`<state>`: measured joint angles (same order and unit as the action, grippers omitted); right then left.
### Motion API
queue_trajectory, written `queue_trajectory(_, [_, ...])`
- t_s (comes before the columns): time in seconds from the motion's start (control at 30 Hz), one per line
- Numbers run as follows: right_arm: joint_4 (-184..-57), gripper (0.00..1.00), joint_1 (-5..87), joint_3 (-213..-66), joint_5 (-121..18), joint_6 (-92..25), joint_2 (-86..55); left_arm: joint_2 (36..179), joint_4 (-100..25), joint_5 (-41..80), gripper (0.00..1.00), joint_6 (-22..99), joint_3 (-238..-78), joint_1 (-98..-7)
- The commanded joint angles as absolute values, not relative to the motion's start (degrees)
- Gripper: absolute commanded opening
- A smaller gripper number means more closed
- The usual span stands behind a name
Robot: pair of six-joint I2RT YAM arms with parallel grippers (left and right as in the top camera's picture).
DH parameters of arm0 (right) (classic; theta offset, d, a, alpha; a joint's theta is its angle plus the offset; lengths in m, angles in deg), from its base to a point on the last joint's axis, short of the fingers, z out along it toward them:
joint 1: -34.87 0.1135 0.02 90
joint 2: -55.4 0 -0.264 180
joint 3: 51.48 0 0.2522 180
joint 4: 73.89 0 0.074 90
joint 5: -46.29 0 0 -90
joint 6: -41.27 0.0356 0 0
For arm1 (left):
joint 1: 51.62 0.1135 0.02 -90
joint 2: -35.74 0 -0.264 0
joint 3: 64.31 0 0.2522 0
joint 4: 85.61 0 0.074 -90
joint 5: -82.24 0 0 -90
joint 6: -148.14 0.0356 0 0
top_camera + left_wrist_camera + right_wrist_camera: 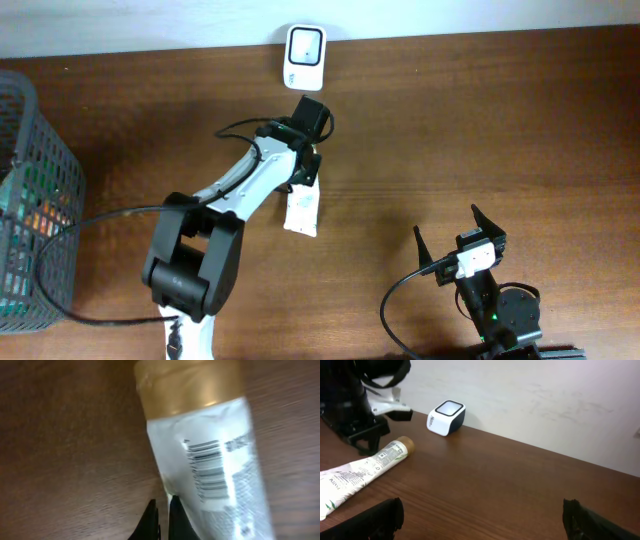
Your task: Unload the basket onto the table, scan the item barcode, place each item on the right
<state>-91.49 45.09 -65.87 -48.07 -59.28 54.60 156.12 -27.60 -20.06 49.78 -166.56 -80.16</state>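
White with a gold cap, the tube [302, 212] is held just above the tabletop [500, 120] apart from the scanner [304, 58], left pincer [161, 507] closed on it, right pincer [447, 222] spread idle, so scanning apparently remains.

Tube [355, 475] showing white, with what may be green leaf print. Cap [187, 385] gold. Barcode [206, 467] black bars. Scanner [303, 57] white, dark-sided. Table [480, 120] showing brown woodgrain. Basket [45, 170] grey mesh.

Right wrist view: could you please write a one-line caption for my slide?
Gold-capped white tube is held just above the wooden table, the white barcode scanner beyond it by the wall.
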Motion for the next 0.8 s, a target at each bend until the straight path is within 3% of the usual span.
queue_trajectory(0.0, [-91.8,0.98,45.5,-65.6,-48.0,-59.2,55.0,157.3,-26.3,-21.5,0.0,49.8,-167.4,-80.1])
queue_trajectory(0.2, [-91.8,0.98,45.5,-65.6,-48.0,-59.2,55.0,154.9,-17.7,-17.3,0.0,49.8,-177.0,-79.9])
queue_trajectory(0.4, [-91.8,0.98,45.5,-65.6,-48.0,-59.2,55.0,153.5,-16.7,-7.8,0.0,53.1,-176.9,-80.0])
queue_trajectory(0.77, [-91.8,0.98,45.5,-65.6,-48.0,-59.2,55.0,153.7,-29.3,-13.7,0.0,53.5,-161.5,-79.9])
